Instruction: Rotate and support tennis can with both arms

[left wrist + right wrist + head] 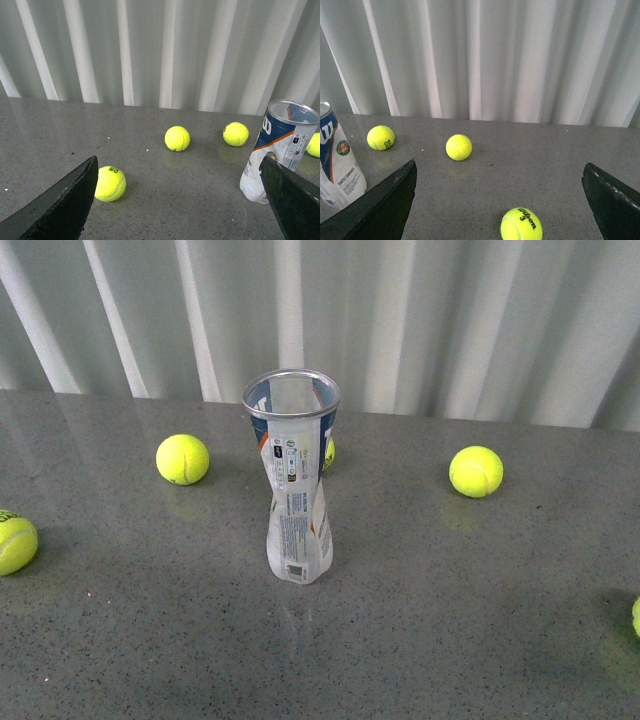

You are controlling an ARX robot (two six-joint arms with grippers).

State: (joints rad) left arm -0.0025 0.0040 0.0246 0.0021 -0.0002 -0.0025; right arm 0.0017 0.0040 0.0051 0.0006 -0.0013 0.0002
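- The tennis can (pixel 296 475) is standing upright on the grey table (pixel 450 620), near the middle of the front view, with its open silvery rim facing up and its base resting on the tabletop.
- Its clear body is pinching in at mid-length, and its white-and-blue label with small print and a barcode is facing the front camera.
- Nothing is touching the can; neither arm is showing in the front view.
- One tennis ball (pixel 328 452) is sitting just behind the can, mostly hidden by it.
- Another ball (pixel 183 459) is lying to the can's left and a third ball (pixel 476 471) is lying well apart to its right, both further back on the table.
- A fourth ball (pixel 14 543) is sitting at the left edge of the front view, and a sliver of a fifth ball (pixel 636 617) is showing at the right edge.
- The left tool (pixel 180 200) is hanging open and empty, its two black fingers (pixel 65 200) spreading wide, with the can (pixel 280 150) beside one finger but not between them.
- The right tool (pixel 500 200) is likewise holding nothing, its fingers (pixel 382 205) standing wide apart above the table, with a ball marked "3" (pixel 521 224) lying between them on the tabletop.
- A white ribbed wall (pixel 450 320) is rising behind the table.
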